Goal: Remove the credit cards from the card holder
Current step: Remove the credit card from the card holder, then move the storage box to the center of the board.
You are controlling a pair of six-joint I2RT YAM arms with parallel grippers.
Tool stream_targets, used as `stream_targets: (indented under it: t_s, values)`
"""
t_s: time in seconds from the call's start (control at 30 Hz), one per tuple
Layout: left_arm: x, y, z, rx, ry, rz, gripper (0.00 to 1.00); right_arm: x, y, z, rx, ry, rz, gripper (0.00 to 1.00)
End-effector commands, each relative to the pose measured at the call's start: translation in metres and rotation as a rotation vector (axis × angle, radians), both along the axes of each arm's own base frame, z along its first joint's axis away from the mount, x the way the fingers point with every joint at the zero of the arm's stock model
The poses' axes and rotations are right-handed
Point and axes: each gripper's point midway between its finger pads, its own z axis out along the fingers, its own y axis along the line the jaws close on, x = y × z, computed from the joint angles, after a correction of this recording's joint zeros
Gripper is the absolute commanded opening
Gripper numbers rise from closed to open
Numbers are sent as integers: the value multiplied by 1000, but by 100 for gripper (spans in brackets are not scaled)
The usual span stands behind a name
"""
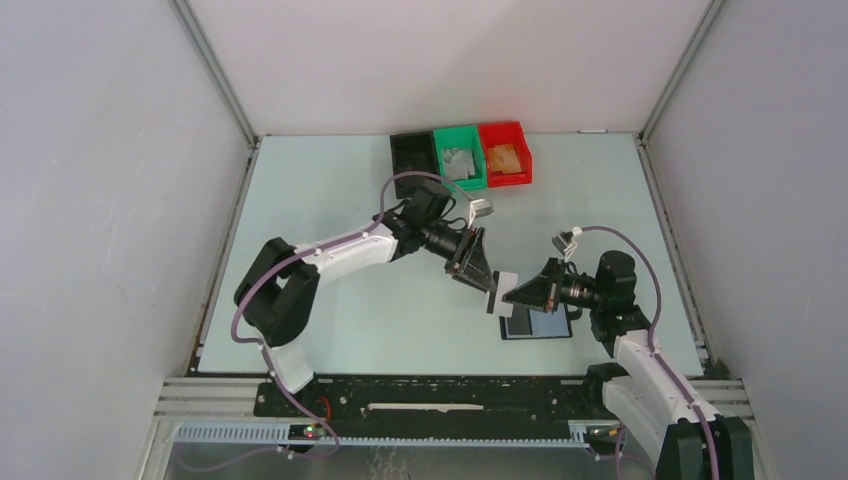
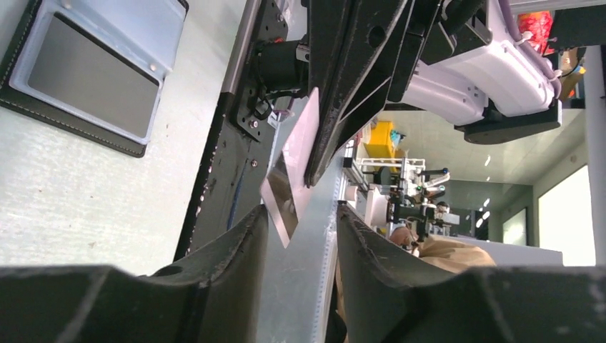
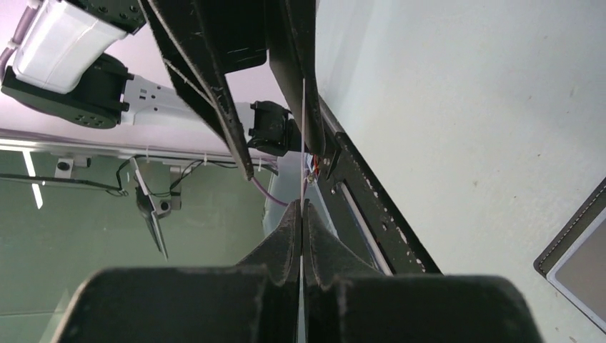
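Card in transfer, one: we log a single grey-silver credit card (image 1: 503, 292) aloft at centre frame. The right gripper (image 1: 514, 296) has its fingers closed tight on the card's edge. Left gripper (image 1: 490, 288): jaws parted either side of the same card, not clamping; a handover between arms, we judge. Card holder (image 1: 540, 326), one: flat on the table just below, lower centre. Bins, three, upper centre: black bin (image 1: 410, 160), green bin (image 1: 438, 160) with grey cards, red bin (image 1: 505, 130) with orange ones, so we judge sorting by colour. Binned cards are too small to count.
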Motion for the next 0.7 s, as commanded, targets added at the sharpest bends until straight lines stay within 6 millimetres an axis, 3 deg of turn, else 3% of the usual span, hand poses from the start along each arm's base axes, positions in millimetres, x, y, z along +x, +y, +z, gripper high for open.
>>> stream_targets:
  t_s: [0.0, 0.27, 0.5, 0.57, 0.6, 0.67]
  values:
    - [2, -2, 26, -66, -49, 48, 46, 7, 0, 13, 7, -60, -32, 0]
    - [-2, -8, 26, -104, -29, 45, 38, 12, 1, 14, 24, -54, -53, 0]
    - [-1, -14, 29, -132, 0, 60, 1, 17, 2, 11, 23, -34, -73, 0]
    - [-1, -14, 30, -132, 3, 64, 0, 18, 2, 9, 18, -21, -76, 0]
    - [3, -13, 31, -129, 1, 75, 0, 20, 0, 5, 4, 3, -94, 6]
    - [12, -7, 27, -92, -15, 109, 0, 25, -8, -5, -43, 50, -147, 40]
